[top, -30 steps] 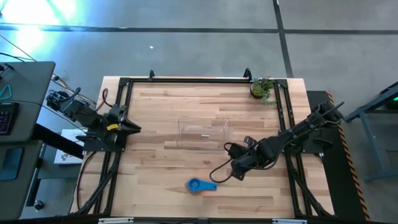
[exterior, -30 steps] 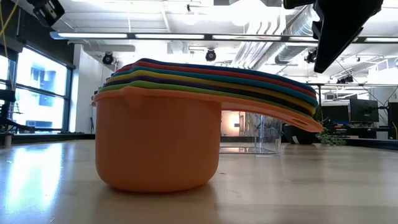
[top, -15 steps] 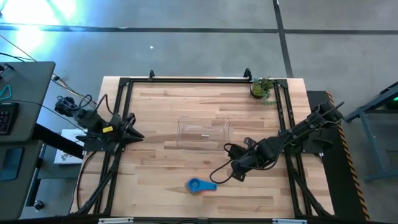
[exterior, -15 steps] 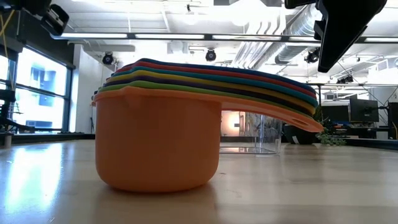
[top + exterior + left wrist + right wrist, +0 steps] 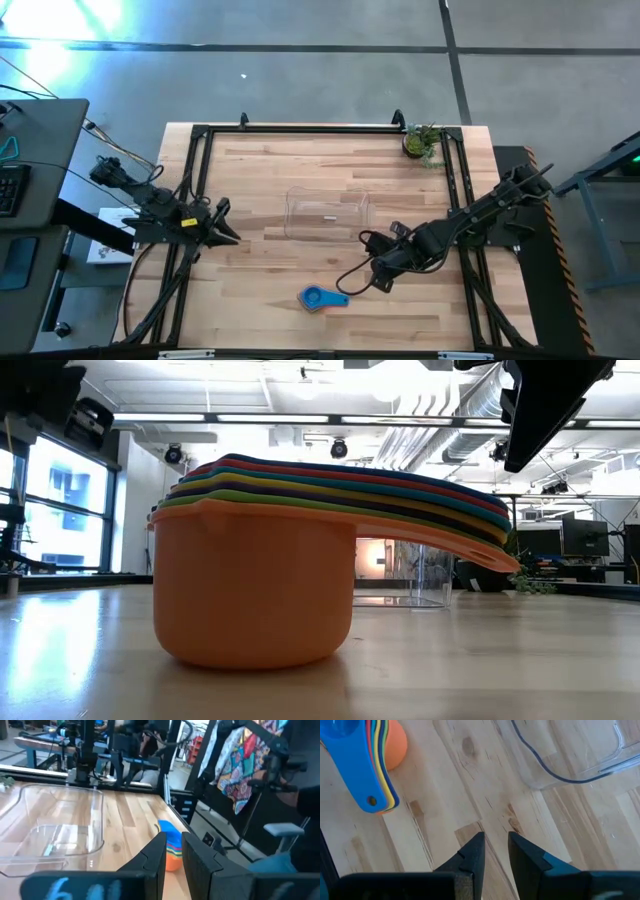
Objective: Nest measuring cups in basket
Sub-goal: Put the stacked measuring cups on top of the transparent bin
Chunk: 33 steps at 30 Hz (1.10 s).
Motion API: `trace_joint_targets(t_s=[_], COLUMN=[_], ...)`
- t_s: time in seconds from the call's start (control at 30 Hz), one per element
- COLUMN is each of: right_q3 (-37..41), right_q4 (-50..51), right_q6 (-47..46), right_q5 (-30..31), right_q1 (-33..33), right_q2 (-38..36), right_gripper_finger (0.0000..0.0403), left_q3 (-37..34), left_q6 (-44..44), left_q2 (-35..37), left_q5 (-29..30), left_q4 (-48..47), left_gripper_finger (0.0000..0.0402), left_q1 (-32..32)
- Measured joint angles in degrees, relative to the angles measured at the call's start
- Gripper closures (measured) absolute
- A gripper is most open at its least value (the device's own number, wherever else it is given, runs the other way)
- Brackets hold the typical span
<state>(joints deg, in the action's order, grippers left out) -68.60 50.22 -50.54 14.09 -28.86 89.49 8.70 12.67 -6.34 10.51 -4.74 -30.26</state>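
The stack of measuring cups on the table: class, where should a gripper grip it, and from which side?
Probably the fanned handles, gripped across their flat stack from above: in the low view they stick out sideways off the table, while the round bowl is wide. The right gripper is nearest.

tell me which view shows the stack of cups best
The low view: the measuring cups fill the frame, nested layers visible. The high view shows a small blue spot; the right wrist view, handles; the left wrist view, a partly hidden glimpse.

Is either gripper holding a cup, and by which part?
Nothing is held: the stacked measuring cups sit alone; the left gripper and right gripper are empty.
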Motion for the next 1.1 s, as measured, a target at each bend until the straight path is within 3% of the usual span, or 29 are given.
trace_joint_targets(t_s=[0.4, 0.77, 1.1], right_q3=[0.00, 0.00, 0.00], right_q4=[-1.22, -1.70, -1.71], right_q6=[0.00, 0.00, -0.02], right_q5=[-0.81, -0.81, -1.05], right_q1=[0.00, 0.00, 0.00], right_q2=[0.00, 0.02, 0.02], right_gripper_finger=[0.0327, 0.0327, 0.0327], left_q3=[-7.92, -8.02, -8.01], left_q6=[-2.73, -13.62, -9.67], left_q2=[0.01, -1.19, -1.59], left_q5=[-0.39, -2.51, -2.48], left_q4=[7.08, 6.43, 6.48], left_gripper_finger=[0.0351, 0.0351, 0.0351], left_q1=[0.00, 0.02, 0.02])
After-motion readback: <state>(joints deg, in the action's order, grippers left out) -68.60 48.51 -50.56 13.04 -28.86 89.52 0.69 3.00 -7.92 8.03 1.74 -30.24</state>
